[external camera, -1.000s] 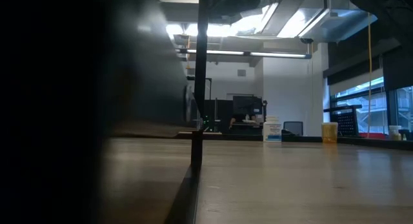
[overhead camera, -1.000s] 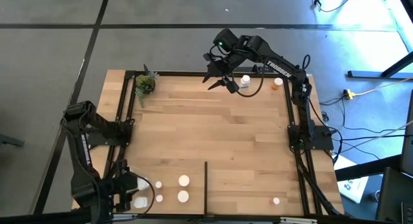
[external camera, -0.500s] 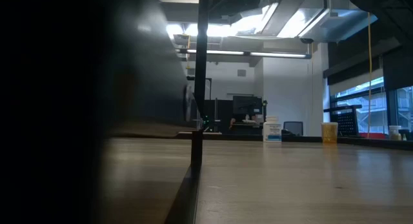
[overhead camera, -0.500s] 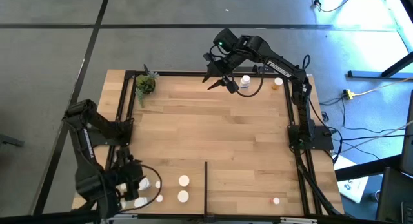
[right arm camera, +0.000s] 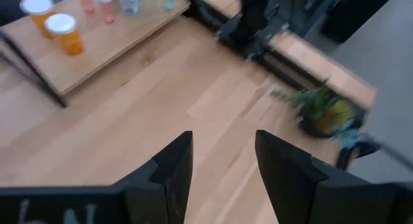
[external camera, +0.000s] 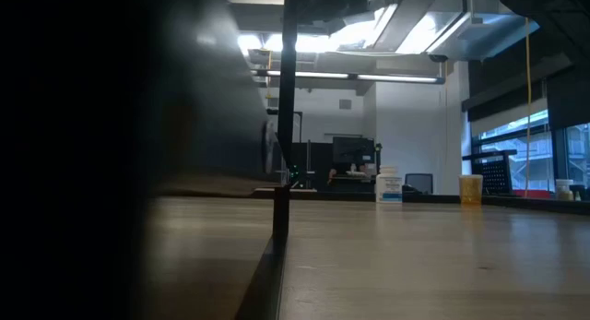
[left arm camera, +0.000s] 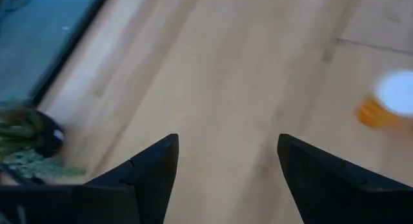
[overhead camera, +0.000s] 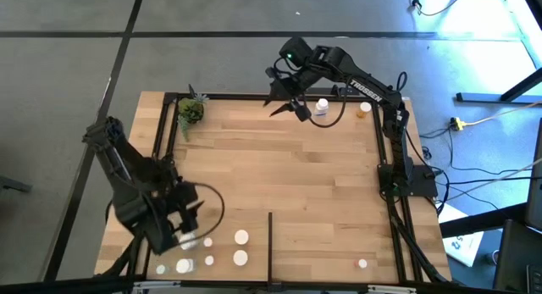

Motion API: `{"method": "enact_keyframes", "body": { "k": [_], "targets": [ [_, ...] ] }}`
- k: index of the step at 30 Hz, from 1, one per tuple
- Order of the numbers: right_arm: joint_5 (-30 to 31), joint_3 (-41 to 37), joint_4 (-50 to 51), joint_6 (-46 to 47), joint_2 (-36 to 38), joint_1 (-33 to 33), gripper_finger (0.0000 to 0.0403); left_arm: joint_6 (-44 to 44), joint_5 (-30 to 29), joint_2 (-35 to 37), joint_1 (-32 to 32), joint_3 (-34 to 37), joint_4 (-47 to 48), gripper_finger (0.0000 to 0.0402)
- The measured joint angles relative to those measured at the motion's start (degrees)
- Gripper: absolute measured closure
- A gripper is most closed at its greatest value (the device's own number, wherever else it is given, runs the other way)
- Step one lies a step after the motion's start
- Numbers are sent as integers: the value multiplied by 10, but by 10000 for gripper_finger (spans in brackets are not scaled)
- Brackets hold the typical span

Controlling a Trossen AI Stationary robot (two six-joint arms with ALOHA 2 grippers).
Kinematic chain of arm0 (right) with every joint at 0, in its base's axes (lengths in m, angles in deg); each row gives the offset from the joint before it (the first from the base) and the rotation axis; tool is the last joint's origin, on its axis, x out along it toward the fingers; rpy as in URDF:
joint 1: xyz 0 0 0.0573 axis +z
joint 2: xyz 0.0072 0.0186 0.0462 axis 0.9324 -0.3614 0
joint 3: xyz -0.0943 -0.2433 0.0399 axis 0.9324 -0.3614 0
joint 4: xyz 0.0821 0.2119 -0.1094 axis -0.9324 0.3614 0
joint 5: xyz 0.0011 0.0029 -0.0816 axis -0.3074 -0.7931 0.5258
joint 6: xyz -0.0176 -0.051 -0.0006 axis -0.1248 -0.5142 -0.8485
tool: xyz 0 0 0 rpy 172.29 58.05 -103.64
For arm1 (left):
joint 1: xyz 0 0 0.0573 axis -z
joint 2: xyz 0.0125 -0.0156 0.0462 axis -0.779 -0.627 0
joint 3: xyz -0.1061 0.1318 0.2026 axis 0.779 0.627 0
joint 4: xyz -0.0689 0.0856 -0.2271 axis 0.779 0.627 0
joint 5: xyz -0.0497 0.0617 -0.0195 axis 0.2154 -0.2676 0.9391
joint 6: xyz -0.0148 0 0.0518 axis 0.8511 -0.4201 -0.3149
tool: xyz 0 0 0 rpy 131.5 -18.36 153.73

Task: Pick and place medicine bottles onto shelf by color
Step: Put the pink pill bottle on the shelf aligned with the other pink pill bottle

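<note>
The shelf [overhead camera: 279, 171] is the small raised board at the table's near left, with a thin black divider strip [overhead camera: 270, 247] along its right side. Several white-capped medicine bottles [overhead camera: 241, 247] stand left of the strip, and one small one [overhead camera: 362, 263] stands right of it. At the table's far edge stand a white bottle [overhead camera: 322, 106] and an orange one [overhead camera: 363, 109]. My left gripper [overhead camera: 188, 218] hovers open above the near-left bottles, with bare wood between its fingers [left arm camera: 226, 179]. My right gripper [overhead camera: 288, 108] hangs open at the far edge, left of the white bottle, holding nothing [right arm camera: 222, 166].
A small green potted plant [overhead camera: 190, 110] stands in the table's far left corner. A black cable [overhead camera: 216, 211] loops beside my left gripper. The middle of the table is bare wood. In the low view, the white [external camera: 388, 186] and orange [external camera: 471, 189] bottles show at the far edge.
My left gripper has risen from the near-left corner and swung toward the far edge and the table's middle, turning as it went. It stayed open and carried nothing. The bottles by the near-left corner that it had covered now show. My right arm has kept still.
</note>
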Motion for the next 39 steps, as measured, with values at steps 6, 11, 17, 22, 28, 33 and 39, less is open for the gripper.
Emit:
{"method": "enact_keyframes", "body": {
  "k": [6, 11, 17, 22, 28, 33, 39],
  "targets": [
    [0, 0, -10, 105, 1, 2, 233, -10, -51, 47, -63, 34, 1, 145],
    [102, 0, 9, 188, 1, 0, 233, -43, -70, 72, -101, 43, 0, 145],
    [245, 0, 106, 230, 35, -3, 233, -47, -86, 92, -146, 86, 0, 145],
    [269, 0, 149, 313, 80, -2, 233, -46, -86, 106, -180, 134, -10, 145],
    [415, 0, 202, 438, 118, -3, 233, -47, -86, 108, -215, 166, -30, 145],
    [479, -6, 220, 549, 140, -3, 233, -47, -87, 108, -229, 166, -35, 145],
    [403, -7, 220, 551, 159, 4, 233, -50, -82, 108, -229, 166, -51, 145]
  ]
}}
